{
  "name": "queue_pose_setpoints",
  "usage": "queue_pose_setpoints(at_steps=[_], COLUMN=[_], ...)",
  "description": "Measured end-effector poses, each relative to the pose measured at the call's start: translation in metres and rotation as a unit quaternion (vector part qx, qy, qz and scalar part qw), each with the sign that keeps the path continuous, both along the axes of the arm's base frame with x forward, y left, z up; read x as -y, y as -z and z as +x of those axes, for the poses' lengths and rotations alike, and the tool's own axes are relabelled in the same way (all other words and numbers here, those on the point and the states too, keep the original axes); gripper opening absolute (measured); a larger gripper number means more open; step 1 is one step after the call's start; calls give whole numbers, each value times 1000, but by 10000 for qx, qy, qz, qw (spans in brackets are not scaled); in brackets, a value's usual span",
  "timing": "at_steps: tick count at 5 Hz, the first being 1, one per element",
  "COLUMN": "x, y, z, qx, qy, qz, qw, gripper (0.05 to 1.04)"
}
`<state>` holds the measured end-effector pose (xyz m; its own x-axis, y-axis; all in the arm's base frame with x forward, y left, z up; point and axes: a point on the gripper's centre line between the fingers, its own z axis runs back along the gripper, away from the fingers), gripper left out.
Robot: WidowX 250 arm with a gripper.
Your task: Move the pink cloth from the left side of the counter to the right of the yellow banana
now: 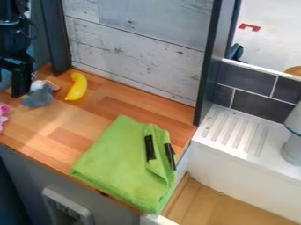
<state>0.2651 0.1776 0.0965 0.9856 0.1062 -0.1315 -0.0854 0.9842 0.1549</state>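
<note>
Across the wooden counter (111,110) lay a folded green cloth (117,162). The black gripper (20,90) hung at upper left — open or closed, I couldn't tell — just beside a grey-blue toy (38,98), near a yellow banana (76,88).

Daylight-bright over wooden surface (126,103), pale sheen toward nine o'clock; light's direction hard to tell. Brightest patch at one to two o'clock, beyond dark post (207,66). White ledge (206,143) at three o'clock well lit. Soft shading in green cloth's (111,154) folds. Black tool (22,91) at ten o'clock, detail sunk in gloom. Seven o'clock corner dim.
</note>
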Motion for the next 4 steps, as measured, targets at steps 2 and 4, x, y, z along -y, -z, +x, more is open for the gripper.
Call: queue_pose_setpoints(at_steps=[2, 4], x=[-15, -52], y=[20, 47], z=[11, 8], qx=[168, -31], qy=[-587, -1704], qz=[-176, 357], qw=[9980, 9847], gripper=[1000, 1000])
